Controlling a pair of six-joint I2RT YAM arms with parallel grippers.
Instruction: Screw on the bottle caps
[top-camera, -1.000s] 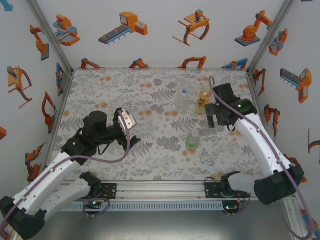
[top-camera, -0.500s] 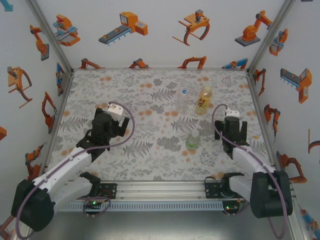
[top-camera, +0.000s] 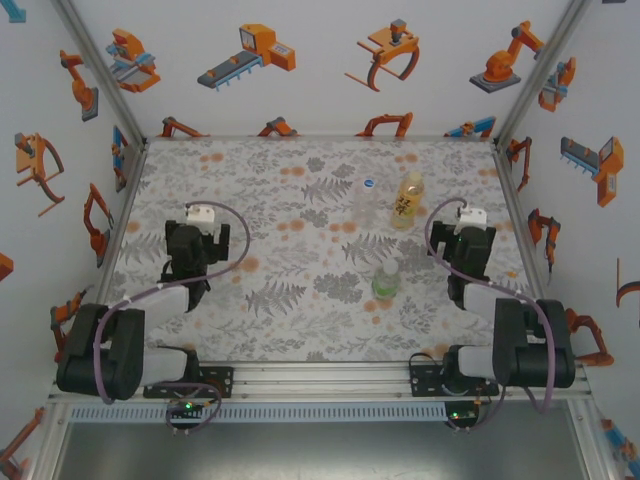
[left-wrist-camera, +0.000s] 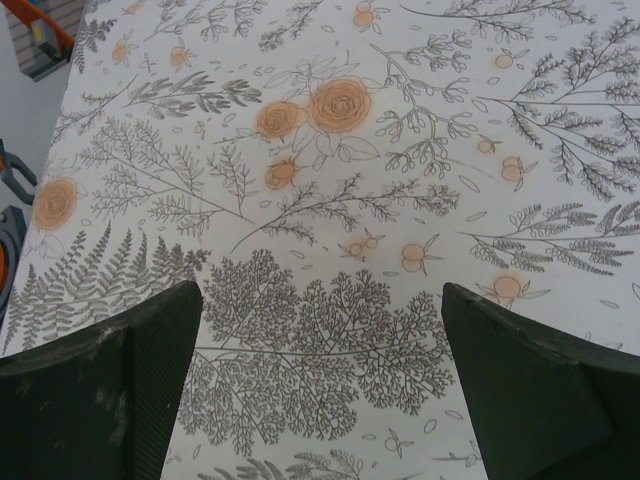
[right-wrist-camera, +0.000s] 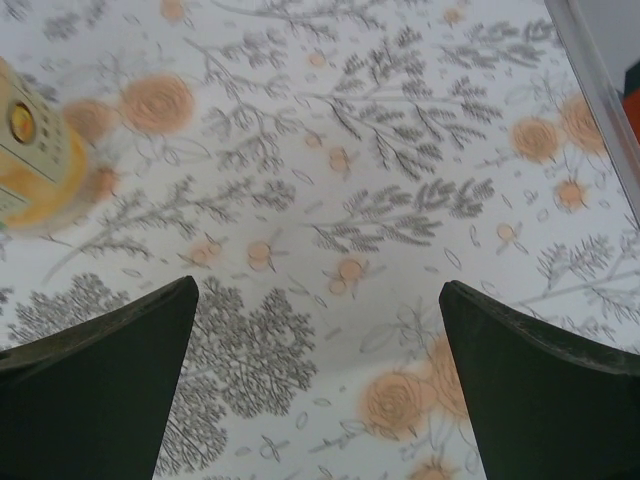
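Observation:
Three bottles stand upright right of the table's middle, each with a cap on its neck. The colourless bottle (top-camera: 367, 203) carries a white cap with a blue centre (top-camera: 368, 183). Beside it, the yellow-orange labelled bottle (top-camera: 405, 205) (right-wrist-camera: 30, 160) has a pale yellow cap (top-camera: 411, 178). Nearer stands the green-tinted bottle (top-camera: 385, 283) with a white cap (top-camera: 388, 268). My left gripper (top-camera: 192, 245) (left-wrist-camera: 320, 380) is open over bare cloth at the left. My right gripper (top-camera: 470, 250) (right-wrist-camera: 315, 380) is open over the cloth, to the right of the bottles and touching none.
A floral cloth (top-camera: 300, 300) covers the table. White walls with robot pictures close in the left, far and right sides. Both arms are folded back over their bases near the front rail (top-camera: 320, 375). The right wall's metal edge (right-wrist-camera: 600, 90) is close to the right gripper.
Both arms have come down lower and folded up. The right gripper has shifted a little to the right, and the left one has swung left and back. Both stayed open.

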